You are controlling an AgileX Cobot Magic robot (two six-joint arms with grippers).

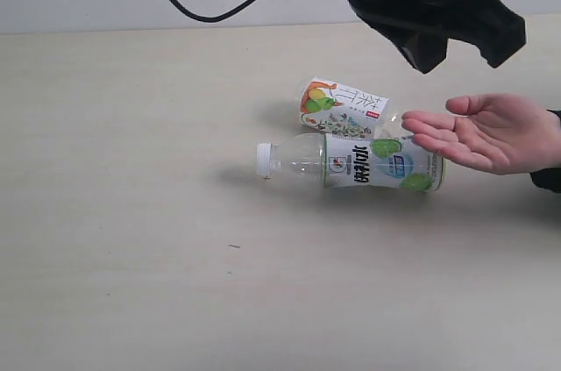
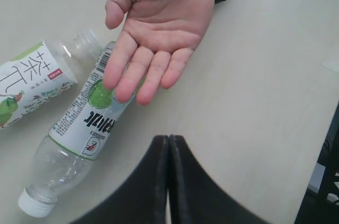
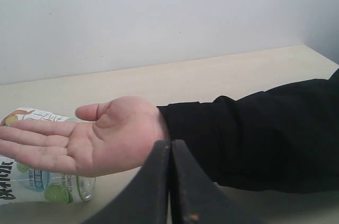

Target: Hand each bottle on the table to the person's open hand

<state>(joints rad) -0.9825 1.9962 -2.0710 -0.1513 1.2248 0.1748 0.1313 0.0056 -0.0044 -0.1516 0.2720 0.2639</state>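
Your left hand (image 2: pixel 169 139) and right hand (image 3: pixel 170 144) are both clenched, empty. The lime bottle (image 1: pixel 368 162) lies on its side in the middle of the bench (image 1: pixel 131 213), partly under the person's palm (image 1: pixel 491 130). Reaching there, you may pinch fingers or roll it into the fruit bottle (image 1: pixel 344 108).

You are looking at two bottles lying on one table (image 1: pixel 131 213): one green-lime bottle (image 1: pixel 377 165) and one orange-green fruit bottle (image 1: pixel 344 108). You are seeing one white cap (image 1: pixel 266 160), one open hand (image 1: pixel 491 132), and two grippers, the left gripper (image 2: pixel 168 147) and the right gripper (image 3: pixel 170 152). You are also getting one black cable (image 1: pixel 202 13) hanging above.
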